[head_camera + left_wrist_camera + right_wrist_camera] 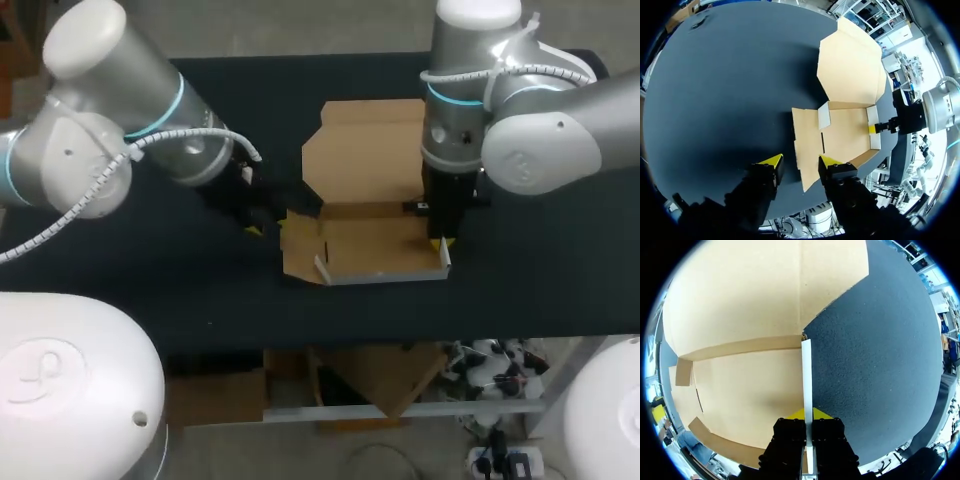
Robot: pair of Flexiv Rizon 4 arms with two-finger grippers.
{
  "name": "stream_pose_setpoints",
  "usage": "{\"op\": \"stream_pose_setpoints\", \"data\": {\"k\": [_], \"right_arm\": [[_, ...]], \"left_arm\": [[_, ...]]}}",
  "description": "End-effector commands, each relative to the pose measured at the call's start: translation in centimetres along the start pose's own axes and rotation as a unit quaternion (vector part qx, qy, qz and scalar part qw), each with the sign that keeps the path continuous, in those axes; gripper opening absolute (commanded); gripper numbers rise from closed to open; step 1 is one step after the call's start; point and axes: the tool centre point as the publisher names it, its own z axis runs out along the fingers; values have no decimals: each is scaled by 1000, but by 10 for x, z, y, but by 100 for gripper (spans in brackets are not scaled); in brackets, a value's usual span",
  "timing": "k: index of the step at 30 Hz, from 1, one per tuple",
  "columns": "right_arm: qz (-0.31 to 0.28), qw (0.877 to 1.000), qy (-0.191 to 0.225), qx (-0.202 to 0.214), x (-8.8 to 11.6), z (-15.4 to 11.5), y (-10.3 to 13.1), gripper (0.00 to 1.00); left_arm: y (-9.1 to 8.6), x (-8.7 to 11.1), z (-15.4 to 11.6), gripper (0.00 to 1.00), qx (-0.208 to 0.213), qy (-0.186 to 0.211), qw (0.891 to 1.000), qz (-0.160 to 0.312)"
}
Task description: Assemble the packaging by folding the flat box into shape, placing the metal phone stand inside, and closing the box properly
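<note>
Our right gripper (805, 415) fills the near edge of its own wrist view. Its two fingers stand narrow, pressed from both sides on the right side wall (806, 375) of the box (365, 245), which rises upright between them. From above, this arm comes in from the right and points straight down at the box's near right corner.

We see the box at the middle of the black table (150, 270), only partly formed. Its base lies flat. The near wall (385, 277) is raised along the front edge. The lid (365, 155) lies open and flat on the far side of the base, joined to it along a fold. The left flap (807, 150) lies spread on the table, out to the left of the base.

Our left gripper (801, 161) sits low at the box's left side, its fingers wide apart. The near corner of the left flap lies between them. Whether either fingertip touches the cardboard we cannot tell from here; the flap seems merely to lie in the gap, not gripped.
</note>
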Motion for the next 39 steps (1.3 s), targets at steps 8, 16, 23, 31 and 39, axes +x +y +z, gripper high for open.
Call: {"op": "stream_pose_setpoints", "data": {"k": [8,16,23,31,39], "right_arm": [[1,1000,-1,0,1,1,0,0],[1,1000,-1,0,1,1,0,0],[1,1000,-1,0,1,1,0,0],[1,1000,-1,0,1,1,0,0],[1,1000,-1,0,1,1,0,0]], "left_arm": [[-1,-29,17,41,-6,87,996,2],[-1,-35,33,29,-14,104,994,-2],[-2,-38,38,0,-16,107,994,-5],[0,-40,44,0,-16,124,992,-8],[6,-29,57,0,-22,152,988,-1]]}}
